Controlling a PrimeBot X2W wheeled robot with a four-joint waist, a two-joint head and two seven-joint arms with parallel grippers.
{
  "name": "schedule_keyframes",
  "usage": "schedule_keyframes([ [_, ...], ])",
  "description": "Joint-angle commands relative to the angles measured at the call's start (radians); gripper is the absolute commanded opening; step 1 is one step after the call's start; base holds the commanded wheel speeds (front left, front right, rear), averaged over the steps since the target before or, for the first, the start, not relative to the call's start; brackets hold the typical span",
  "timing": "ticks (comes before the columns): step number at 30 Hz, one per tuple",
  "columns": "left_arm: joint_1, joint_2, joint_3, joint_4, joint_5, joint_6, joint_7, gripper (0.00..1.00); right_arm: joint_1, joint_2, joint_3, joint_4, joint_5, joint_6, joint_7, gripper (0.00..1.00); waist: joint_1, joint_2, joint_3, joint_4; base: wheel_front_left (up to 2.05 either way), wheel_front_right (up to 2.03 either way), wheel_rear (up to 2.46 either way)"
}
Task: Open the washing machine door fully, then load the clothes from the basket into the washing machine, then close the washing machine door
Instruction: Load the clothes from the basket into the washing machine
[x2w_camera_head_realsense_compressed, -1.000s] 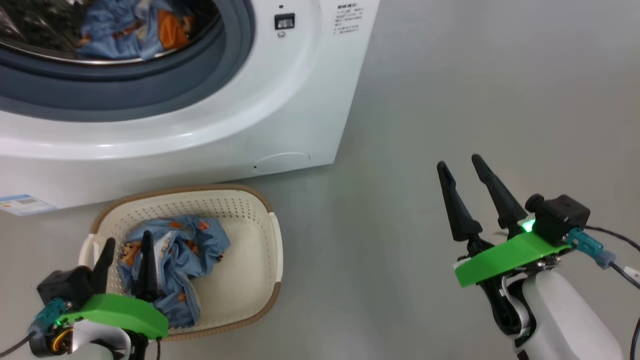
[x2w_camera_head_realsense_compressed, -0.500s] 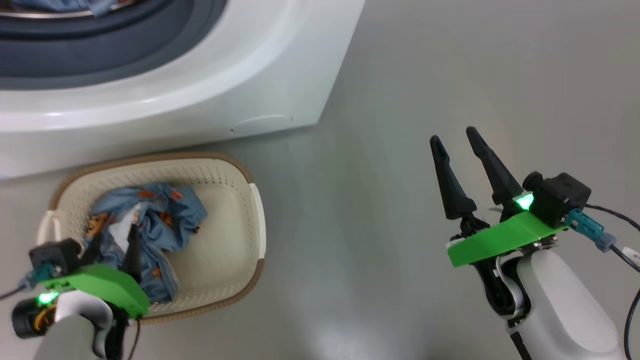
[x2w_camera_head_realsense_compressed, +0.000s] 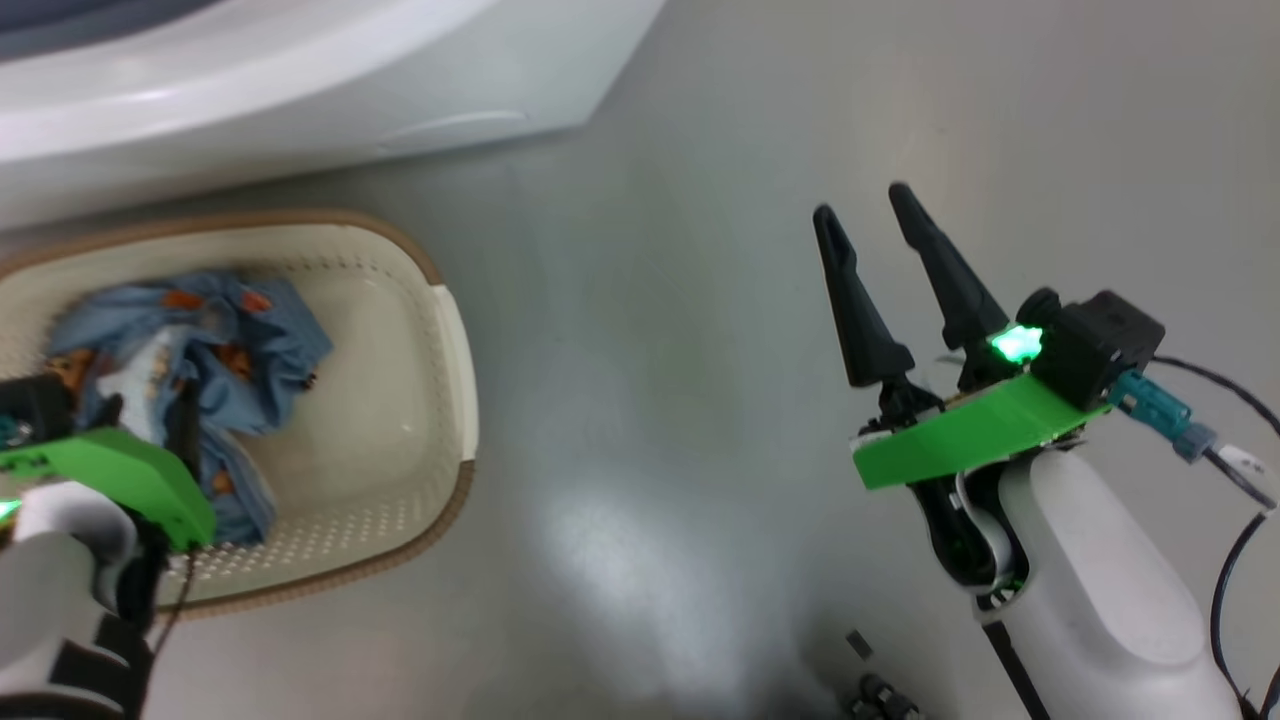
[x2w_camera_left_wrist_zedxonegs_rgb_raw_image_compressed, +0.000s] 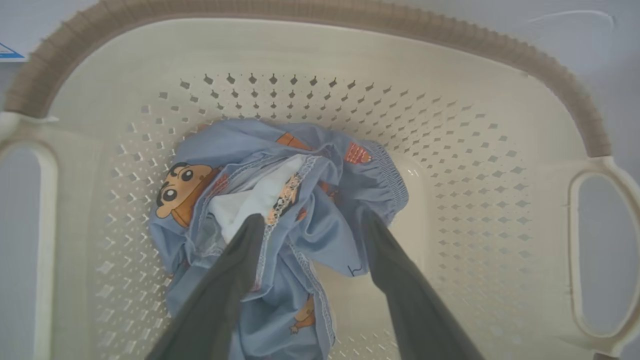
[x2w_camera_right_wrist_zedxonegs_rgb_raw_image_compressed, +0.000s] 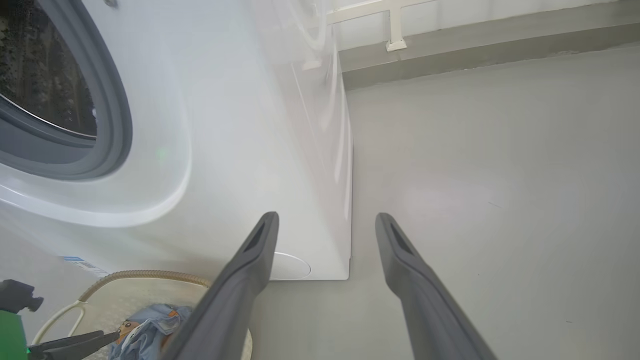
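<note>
Clothes sit bunched in the middle of the basket, blue with cartoon prints, and we have our left pincer right down over them, jaws spread wide, both fingertips over the heap, nothing gripped yet. In the head view the basket lies at the left edge of the frame on the floor, just below the washing machine across the top left. Over at the right of that frame our right pincer hangs above the floor, jaws wide too, carrying nothing, well apart from the basket. From its wrist view we catch the machine's dark drum at the upper left, ringed by the grey seal.

The pinch is next, we reckon, and here is where it could slip. The fabric is loose and folded; close on a thin top fold and the rest may slide out on the lift. Go too deep and a fingertip could catch a hole in the basket, and that light basket might come up with us. A trailing end could also snag the woven rim or drop to the floor short of the drum.
</note>
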Motion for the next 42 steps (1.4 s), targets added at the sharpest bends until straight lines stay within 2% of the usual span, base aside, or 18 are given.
schedule_keyframes([
  [1,-0.022,0.054,0.018,0.023,0.012,0.019,0.009,1.00,-0.003,0.005,0.017,-0.028,0.003,0.005,-0.008,1.00,0.0000,0.0000,0.090,-0.052,0.00,0.00,0.00],
  [7,-0.095,0.109,0.018,0.097,0.017,0.046,0.025,1.00,-0.029,0.012,0.018,-0.048,0.010,0.005,-0.008,1.00,0.0000,0.0000,0.158,-0.095,0.00,0.00,0.00],
  [12,-0.147,0.139,0.011,0.126,0.019,0.048,0.043,1.00,-0.032,0.014,0.011,-0.061,0.011,0.005,-0.008,1.00,0.0000,0.0000,0.202,-0.111,0.00,0.00,0.00],
  [17,-0.175,0.148,-0.004,0.144,0.028,0.053,0.066,1.00,-0.035,0.015,0.017,-0.071,0.023,0.005,-0.008,1.00,0.0000,0.0000,0.222,-0.115,0.00,0.00,0.00],
  [22,-0.193,0.152,-0.025,0.164,0.043,0.095,0.127,1.00,-0.040,0.015,0.025,-0.073,0.032,0.005,-0.008,1.00,0.0000,0.0000,0.232,-0.119,0.00,0.00,0.00],
  [24,-0.197,0.153,-0.028,0.169,0.041,0.099,0.146,1.00,-0.042,0.015,0.029,-0.073,0.035,0.005,-0.008,1.00,0.0000,0.0000,0.234,-0.121,0.00,0.00,0.00],
  [25,-0.197,0.152,-0.030,0.171,0.041,0.101,0.156,0.91,-0.043,0.015,0.030,-0.072,0.036,0.005,-0.008,1.00,0.0000,0.0000,0.233,-0.122,0.00,0.00,0.00],
  [26,-0.197,0.151,-0.033,0.172,0.042,0.103,0.164,0.49,-0.044,0.015,0.030,-0.071,0.036,0.005,-0.008,1.00,0.0000,0.0000,0.233,-0.122,0.00,0.00,0.00],
  [27,-0.197,0.149,-0.034,0.173,0.040,0.102,0.169,0.00,-0.044,0.015,0.030,-0.069,0.037,0.005,-0.008,1.00,0.0000,0.0000,0.231,-0.122,0.00,0.00,0.00],
  [34,-0.178,0.145,-0.029,0.177,0.019,0.072,0.134,0.00,-0.045,0.015,0.025,-0.066,0.034,0.005,-0.008,1.00,0.0000,0.0000,0.203,-0.115,0.00,0.00,0.00],
  [42,-0.100,0.092,-0.033,0.179,-0.005,0.025,0.045,0.00,-0.040,0.015,0.021,-0.057,0.030,0.005,-0.008,1.00,0.0000,0.0000,0.097,-0.089,0.00,0.00,0.00],
])
